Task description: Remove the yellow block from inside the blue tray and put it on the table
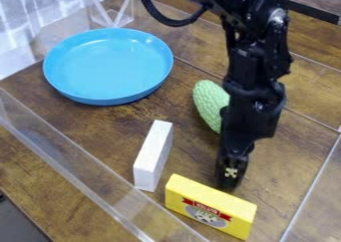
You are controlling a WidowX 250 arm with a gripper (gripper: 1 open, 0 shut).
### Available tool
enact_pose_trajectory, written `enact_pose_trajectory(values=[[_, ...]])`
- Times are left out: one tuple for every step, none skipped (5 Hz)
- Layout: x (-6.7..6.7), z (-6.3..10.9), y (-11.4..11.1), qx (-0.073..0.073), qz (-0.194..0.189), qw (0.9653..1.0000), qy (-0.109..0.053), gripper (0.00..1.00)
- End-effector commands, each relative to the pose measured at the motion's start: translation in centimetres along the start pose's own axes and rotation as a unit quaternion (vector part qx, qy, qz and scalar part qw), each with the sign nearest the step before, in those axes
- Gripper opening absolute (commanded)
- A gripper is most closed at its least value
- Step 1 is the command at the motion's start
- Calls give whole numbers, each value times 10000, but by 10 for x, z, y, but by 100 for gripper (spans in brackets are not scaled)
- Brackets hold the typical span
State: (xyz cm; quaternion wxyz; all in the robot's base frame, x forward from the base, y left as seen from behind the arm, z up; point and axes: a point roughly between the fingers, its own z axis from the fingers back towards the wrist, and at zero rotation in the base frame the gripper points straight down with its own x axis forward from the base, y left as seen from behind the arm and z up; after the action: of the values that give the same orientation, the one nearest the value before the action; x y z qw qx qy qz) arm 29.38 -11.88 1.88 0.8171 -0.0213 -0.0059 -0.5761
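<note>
The yellow block [208, 206] stands on its long narrow side on the table [80, 136] near the front edge, its red-and-white oval label facing the front. My gripper [230, 174] hangs just above the block's back edge, pointing down, its fingers open and holding nothing. The blue tray [107, 65] sits at the back left with nothing in it. The black arm rises from the gripper toward the top of the view.
A white block [154, 153] lies left of the yellow block. A green bumpy object [208, 104] sits behind the arm, partly hidden by it. Clear plastic walls [60, 171] border the table at front and left.
</note>
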Motion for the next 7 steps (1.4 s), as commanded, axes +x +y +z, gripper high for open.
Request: enact_pose_trajectory(values=[[4,3,7,49,328,9994,-62,100],[-5,4,11,80,30,9999,-84,100],[-13,5,15,121,-243,9996,-117,100],[-3,5,13,165,-370,9991,-148,100],[-14,24,29,190,-567,9982,-8,100],[-23,48,48,244,-722,9969,204,100],[-23,68,47,259,-464,9981,299,100]])
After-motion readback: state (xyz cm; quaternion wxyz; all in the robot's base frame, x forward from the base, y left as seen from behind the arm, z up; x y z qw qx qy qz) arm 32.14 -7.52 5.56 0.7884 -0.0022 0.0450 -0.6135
